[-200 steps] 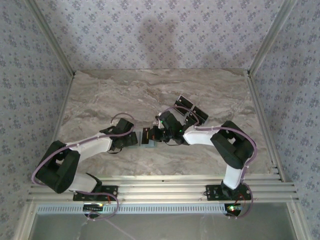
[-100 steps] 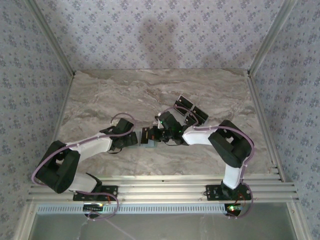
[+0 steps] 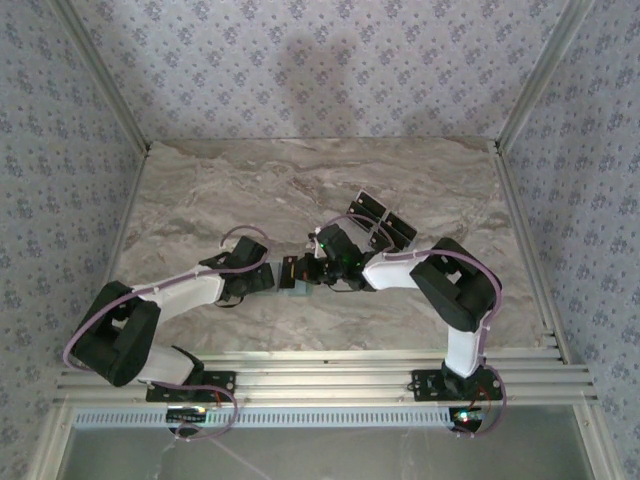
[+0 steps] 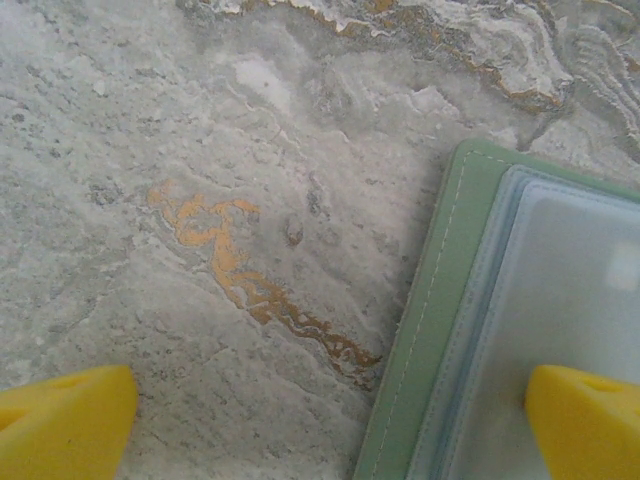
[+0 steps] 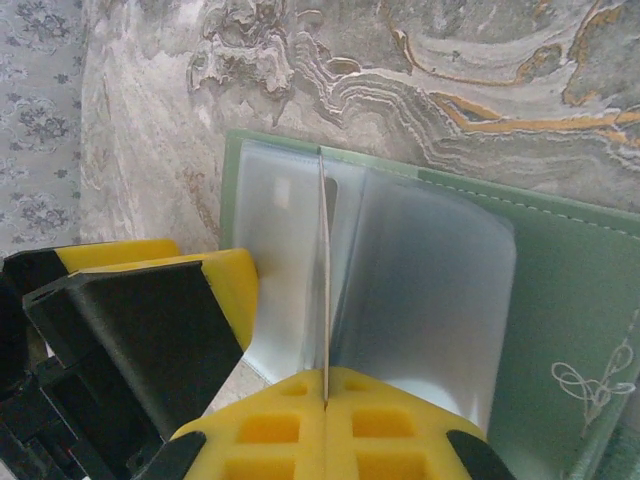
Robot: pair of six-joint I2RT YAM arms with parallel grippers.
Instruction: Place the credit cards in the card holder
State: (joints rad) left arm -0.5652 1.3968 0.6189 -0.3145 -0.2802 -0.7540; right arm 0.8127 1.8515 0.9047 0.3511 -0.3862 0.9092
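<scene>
The card holder (image 5: 560, 300), pale green, lies open on the marble with its clear sleeves (image 5: 430, 290) up. My right gripper (image 5: 325, 400) is shut on a thin credit card (image 5: 325, 260), seen edge-on, whose far end stands among the sleeves. My left gripper (image 4: 325, 425) is open, one yellow fingertip (image 4: 585, 420) over the card holder's (image 4: 440, 300) sleeve and the other (image 4: 60, 420) over bare marble. From above, the left gripper (image 3: 244, 281) and the right gripper (image 3: 312, 268) meet at the card holder (image 3: 298, 288). Four dark credit cards (image 3: 382, 220) lie behind them.
The left gripper's black and yellow finger (image 5: 150, 320) sits close beside the right gripper's fingers. A marble tabletop (image 3: 220, 190) stretches out behind and to the sides, bounded by patterned walls and metal rails (image 3: 320, 370) at the near edge.
The right arm's elbow has shifted slightly to the left. Both grippers stay at the card holder, with the same openings.
</scene>
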